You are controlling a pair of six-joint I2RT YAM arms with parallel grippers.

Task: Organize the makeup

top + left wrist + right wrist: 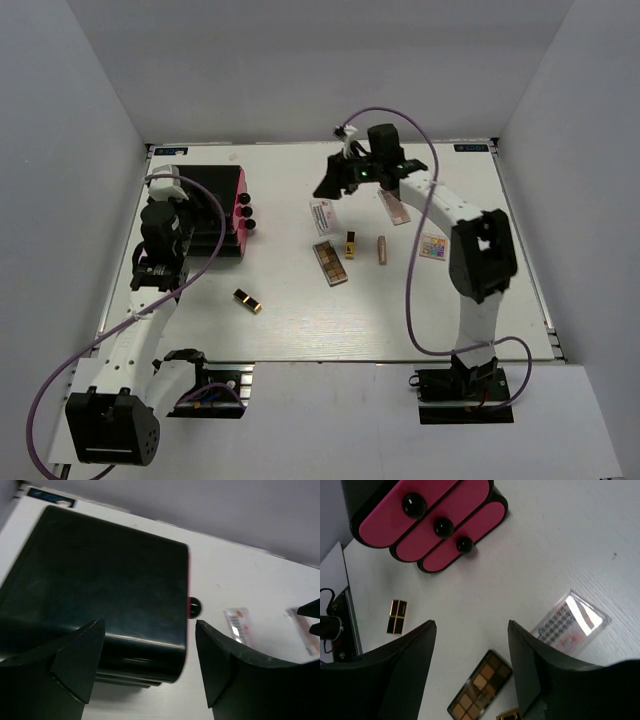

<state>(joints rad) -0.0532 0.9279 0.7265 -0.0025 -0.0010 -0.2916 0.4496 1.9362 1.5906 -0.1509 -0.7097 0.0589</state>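
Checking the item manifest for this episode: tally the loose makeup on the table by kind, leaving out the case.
Long eyeshadow palettes: 2
Small square palette: 1
White-pink flat packet: 1
Gold/black lipstick tubes: 2
Rose-pink lipstick tube: 1
Total: 7

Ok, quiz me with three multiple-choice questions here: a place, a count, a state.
1. Where on the table is the black-and-pink case? A left side; B centre; C right side.
2. How many black knobs on it? A two; B three; C five.
3. The right gripper is: A open, empty; B holding a lipstick; C holding a palette.
1 A: top view shows it at the left. 2 B: three show on the pink fronts. 3 A: fingers apart, nothing between.
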